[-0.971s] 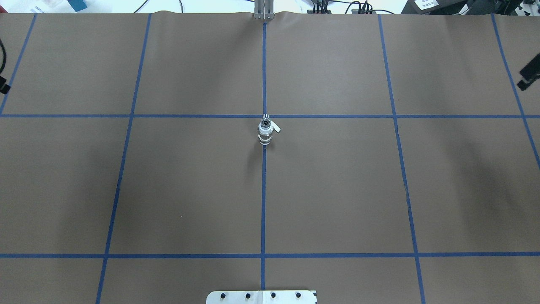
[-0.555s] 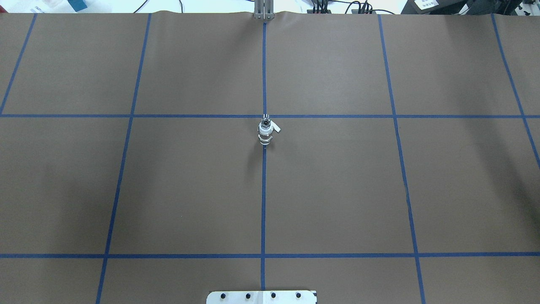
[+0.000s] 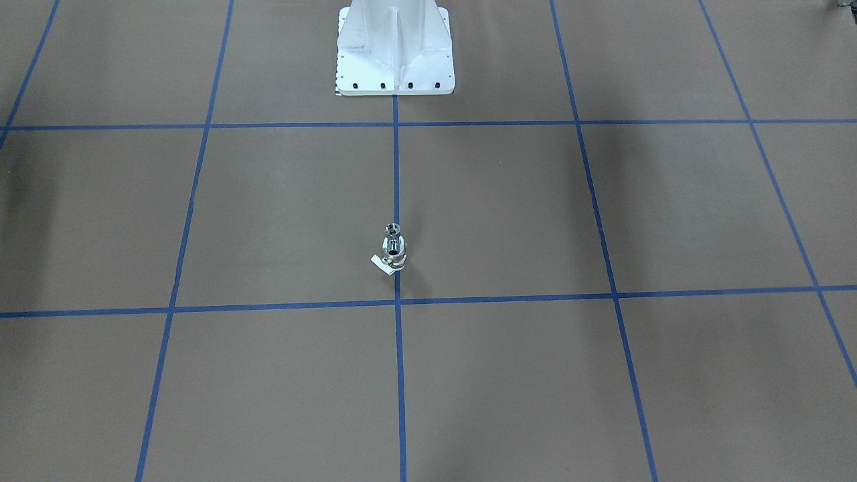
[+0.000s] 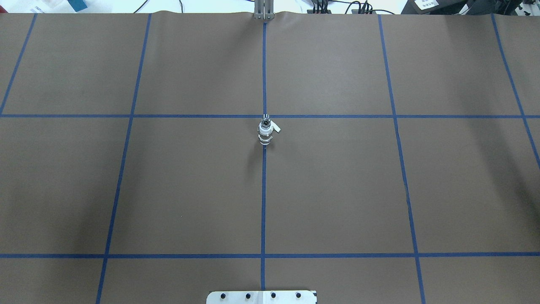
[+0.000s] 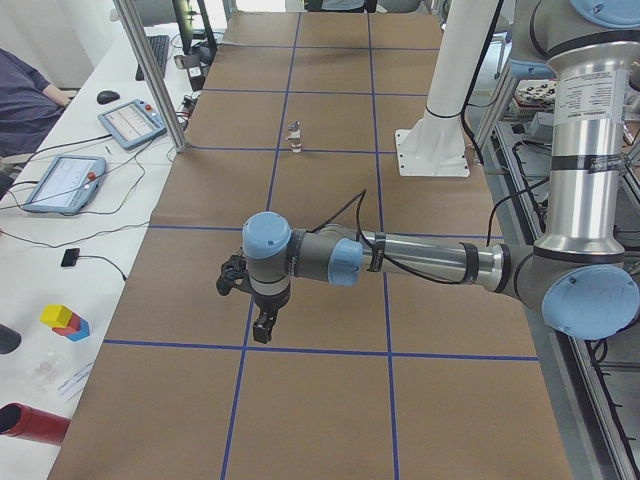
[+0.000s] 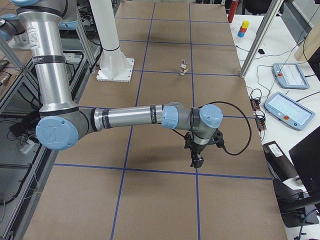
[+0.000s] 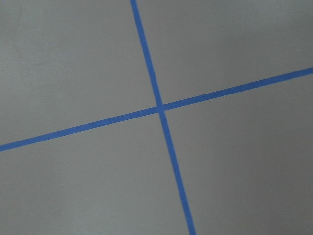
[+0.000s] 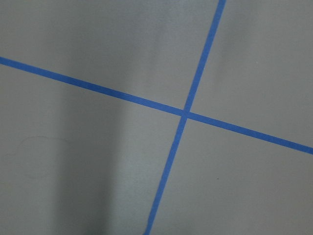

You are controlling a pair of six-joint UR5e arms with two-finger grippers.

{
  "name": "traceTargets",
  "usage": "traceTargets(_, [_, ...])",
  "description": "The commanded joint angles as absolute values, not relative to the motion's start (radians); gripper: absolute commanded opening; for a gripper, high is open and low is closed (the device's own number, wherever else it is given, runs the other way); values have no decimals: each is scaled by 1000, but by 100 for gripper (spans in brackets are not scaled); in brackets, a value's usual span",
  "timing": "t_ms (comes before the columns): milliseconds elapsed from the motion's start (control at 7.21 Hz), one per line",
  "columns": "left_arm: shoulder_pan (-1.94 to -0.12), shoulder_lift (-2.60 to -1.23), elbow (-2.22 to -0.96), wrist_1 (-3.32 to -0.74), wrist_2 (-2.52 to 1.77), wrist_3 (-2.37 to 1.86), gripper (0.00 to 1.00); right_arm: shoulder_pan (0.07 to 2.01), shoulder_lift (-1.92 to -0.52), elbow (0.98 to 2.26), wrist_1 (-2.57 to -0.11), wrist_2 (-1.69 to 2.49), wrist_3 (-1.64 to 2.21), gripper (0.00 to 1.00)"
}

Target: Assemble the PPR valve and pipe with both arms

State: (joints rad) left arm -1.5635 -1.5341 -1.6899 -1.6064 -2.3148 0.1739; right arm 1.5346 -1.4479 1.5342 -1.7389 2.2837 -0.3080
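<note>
Far from left tool (image 5: pixel 262 326) and right tool (image 6: pixel 195 161), grips unreadable, PPR valve (image 3: pixel 395 258) and pipe (image 3: pixel 392 229) sit before pedestal (image 3: pixel 395 47).

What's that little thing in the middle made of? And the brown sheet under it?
The valve looks like matte white plastic with silvery metal bands. The pipe at its top end looks like chromed metal, since it gleams mirror-bright. The sheet is probably paper: dull brown, softly wrinkled, no shine. The blue lines look like tape.

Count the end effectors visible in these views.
2. The left end effector points down over the table in the exterior left view; the right end effector likewise in the exterior right view. Neither shows overhead.
</note>
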Motion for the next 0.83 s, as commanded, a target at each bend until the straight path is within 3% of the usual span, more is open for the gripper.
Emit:
traceTargets(0, [-1580,-1540,-1672,-1605,-2336,206,100,1574,-1467,1470,-1669,2287,-295,99])
traceTargets(694, [-1578,-1537,-1640,-1615,-2333,201,100,1586,-1473,1470,-1671,2290,-293,99])
